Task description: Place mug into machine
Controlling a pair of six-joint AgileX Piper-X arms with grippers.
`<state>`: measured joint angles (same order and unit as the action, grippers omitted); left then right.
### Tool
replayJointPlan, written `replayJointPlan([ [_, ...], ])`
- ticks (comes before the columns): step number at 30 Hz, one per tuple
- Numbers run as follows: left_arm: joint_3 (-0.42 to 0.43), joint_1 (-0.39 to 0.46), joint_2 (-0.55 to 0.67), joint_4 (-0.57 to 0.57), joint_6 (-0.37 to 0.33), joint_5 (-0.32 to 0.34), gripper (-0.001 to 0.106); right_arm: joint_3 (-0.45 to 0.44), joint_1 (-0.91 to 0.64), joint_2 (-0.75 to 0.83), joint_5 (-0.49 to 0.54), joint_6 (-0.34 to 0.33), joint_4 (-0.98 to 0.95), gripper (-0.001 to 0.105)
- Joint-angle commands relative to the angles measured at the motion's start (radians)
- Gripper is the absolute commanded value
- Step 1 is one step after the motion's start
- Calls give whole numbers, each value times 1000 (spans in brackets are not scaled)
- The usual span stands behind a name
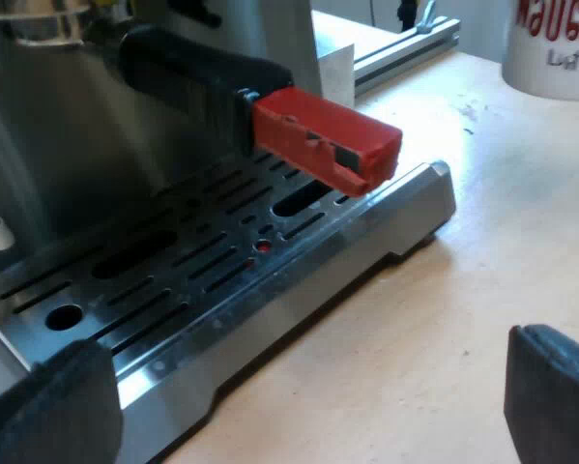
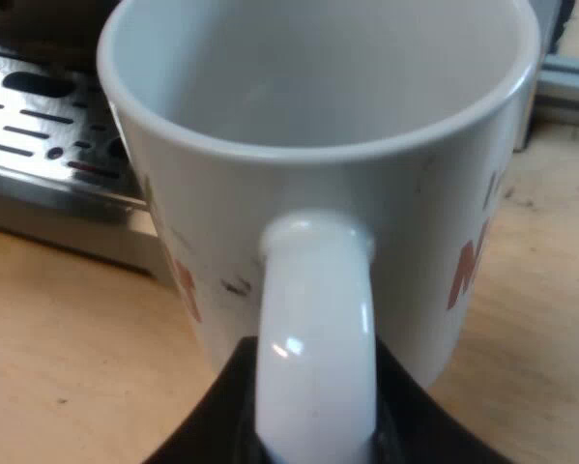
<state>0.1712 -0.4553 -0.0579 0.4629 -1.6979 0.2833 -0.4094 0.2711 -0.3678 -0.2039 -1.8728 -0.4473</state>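
The brushed-steel espresso machine [image 1: 67, 145] is presenting its slotted drip tray [image 1: 366, 242] above the pale wooden table [image 1: 482, 242]. The glossy white mug [image 2: 347, 193], round-walled with red lettering, is showing just beside the tray's edge, off it. The right gripper [image 2: 315, 420] is clenching its looped handle. The holder [image 1: 192, 72], locked in, is ending in a blocky red end [image 1: 328, 140]. The left gripper [image 1: 299, 396] is hanging released by the tray.

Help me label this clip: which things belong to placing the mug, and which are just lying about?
Job: mug; right gripper gripping it; machine's drip tray.
Lying about: holder's red-ended handle; metal rail; left gripper, open.
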Motion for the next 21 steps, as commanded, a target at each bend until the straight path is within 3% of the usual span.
replayJointPlan([
  [1,-8,-4,-35,-50,-2,-77,81,-22,3,12,-107,-8,20,0],
  [6,-32,-4,-137,-152,-2,-107,81,-22,78,3,-125,-8,22,0],
  [14,-47,-4,-268,-310,-2,-107,81,-18,352,-32,140,2,38,0],
  [17,-47,-4,-268,-311,-2,-107,81,-18,458,-98,261,61,114,0],
  [21,-47,-4,-268,-309,-2,-107,81,-18,562,-207,376,64,252,0],
])
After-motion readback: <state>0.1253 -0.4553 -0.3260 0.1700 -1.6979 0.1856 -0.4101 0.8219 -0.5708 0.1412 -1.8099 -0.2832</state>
